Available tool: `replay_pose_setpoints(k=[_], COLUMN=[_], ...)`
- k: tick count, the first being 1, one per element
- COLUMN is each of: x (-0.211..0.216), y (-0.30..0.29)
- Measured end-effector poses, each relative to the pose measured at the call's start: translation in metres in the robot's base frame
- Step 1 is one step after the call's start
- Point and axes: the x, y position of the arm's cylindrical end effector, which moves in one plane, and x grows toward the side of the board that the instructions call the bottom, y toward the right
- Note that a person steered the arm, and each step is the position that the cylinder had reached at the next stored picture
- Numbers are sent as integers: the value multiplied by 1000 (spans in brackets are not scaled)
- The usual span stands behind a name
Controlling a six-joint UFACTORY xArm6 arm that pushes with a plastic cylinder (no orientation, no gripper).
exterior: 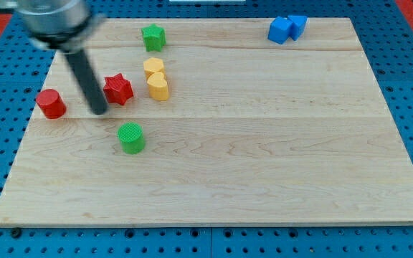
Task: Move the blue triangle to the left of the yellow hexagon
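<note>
Two blue blocks touch each other near the view's top right, one to the left of the other. I cannot tell which is the triangle. Two yellow blocks stand together left of centre: the upper one looks like the hexagon, and the lower one is rounder. My tip rests on the board far to the left of the blue blocks, between the red cylinder and the red star, just below and left of the star.
A green star sits near the board's top edge, above the yellow blocks. A green cylinder stands below and right of my tip. The wooden board lies on a blue perforated table.
</note>
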Motion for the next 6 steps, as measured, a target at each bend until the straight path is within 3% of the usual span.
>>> replay_pose_setpoints(k=[1, 3, 4, 5, 6], x=[-23, -37, -53, -85, -91], y=[44, -56, -71, -46, 2])
